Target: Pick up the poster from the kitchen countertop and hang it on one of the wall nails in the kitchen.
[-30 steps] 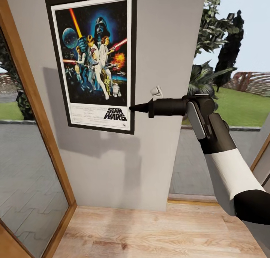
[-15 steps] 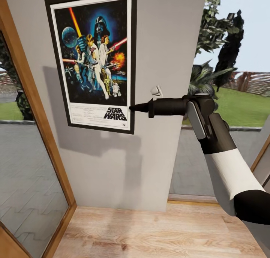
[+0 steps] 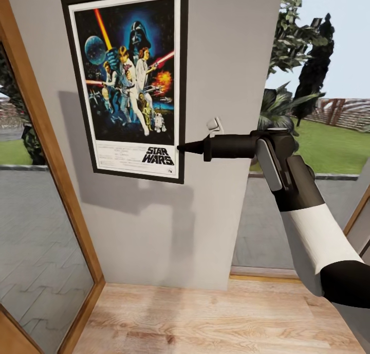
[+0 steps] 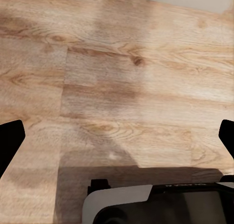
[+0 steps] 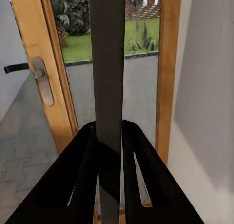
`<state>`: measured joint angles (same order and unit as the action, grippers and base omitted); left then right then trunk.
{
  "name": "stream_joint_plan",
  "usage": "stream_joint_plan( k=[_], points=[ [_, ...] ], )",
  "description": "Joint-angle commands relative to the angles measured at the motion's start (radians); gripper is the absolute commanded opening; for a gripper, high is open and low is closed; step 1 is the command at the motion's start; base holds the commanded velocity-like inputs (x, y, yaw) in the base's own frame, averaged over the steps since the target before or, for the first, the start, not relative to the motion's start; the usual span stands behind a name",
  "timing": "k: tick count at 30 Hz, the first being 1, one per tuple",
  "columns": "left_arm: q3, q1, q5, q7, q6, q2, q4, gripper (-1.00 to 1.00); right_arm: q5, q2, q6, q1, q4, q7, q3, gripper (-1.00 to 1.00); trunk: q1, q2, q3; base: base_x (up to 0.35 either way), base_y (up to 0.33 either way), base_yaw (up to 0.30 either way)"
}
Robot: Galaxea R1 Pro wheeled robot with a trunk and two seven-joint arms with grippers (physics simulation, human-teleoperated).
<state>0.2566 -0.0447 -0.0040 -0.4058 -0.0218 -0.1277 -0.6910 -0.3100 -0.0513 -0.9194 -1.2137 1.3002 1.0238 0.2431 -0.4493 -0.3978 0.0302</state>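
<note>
The tall rectangular Star Wars poster (image 3: 128, 81), with its thin black frame, white border and dark blue artwork of figures and lightsabers, is held in the air by the right gripper, clear of the plain grey wall panel (image 3: 216, 60), high up in front of it and close to its left edge. It is a little tilted, its top leaning slightly toward the wooden door frame (image 3: 46, 153) that runs along the panel's left side.

The right gripper (image 3: 181, 148) reaches in sideways from the black-and-white right arm (image 3: 308, 225), and its dark tip meets the poster's right-hand edge near the lower right corner. In the right wrist view the poster shows edge-on as a thin dark grey slab (image 5: 108, 87) running straight down between the two black fingers (image 5: 83, 180), which press against it on both sides (closed firmly on the frame edge). Behind it stand a glass door with a metal handle (image 5: 41, 80) and a green lawn.

The left gripper (image 4: 117, 136) points down at the light wood plank floor (image 4: 122, 63); its two black fingertips (image 4: 9, 141) sit at opposite margins of that view, spread wide with nothing between them.
</note>
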Motion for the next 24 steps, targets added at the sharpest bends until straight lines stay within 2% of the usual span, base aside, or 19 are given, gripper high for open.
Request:
stream_joint_plan(
  k=[1, 24],
  points=[
    [0.003, 0.0, -0.001, -0.005, -0.001, 0.0, -0.001, 1.0, -0.004, -0.001, -0.006, -0.001, 0.0, 0.001, 0.001, -1.0, -0.001, -0.002, 0.002, 0.0, 0.0, 0.0],
    [0.003, 0.0, 0.0, -0.006, -0.001, -0.005, -0.001, 1.0, -0.003, -0.001, -0.006, -0.001, 0.0, 0.001, 0.0, -1.0, -0.001, -0.002, 0.002, 0.079, 0.0, 0.0]
  ],
)
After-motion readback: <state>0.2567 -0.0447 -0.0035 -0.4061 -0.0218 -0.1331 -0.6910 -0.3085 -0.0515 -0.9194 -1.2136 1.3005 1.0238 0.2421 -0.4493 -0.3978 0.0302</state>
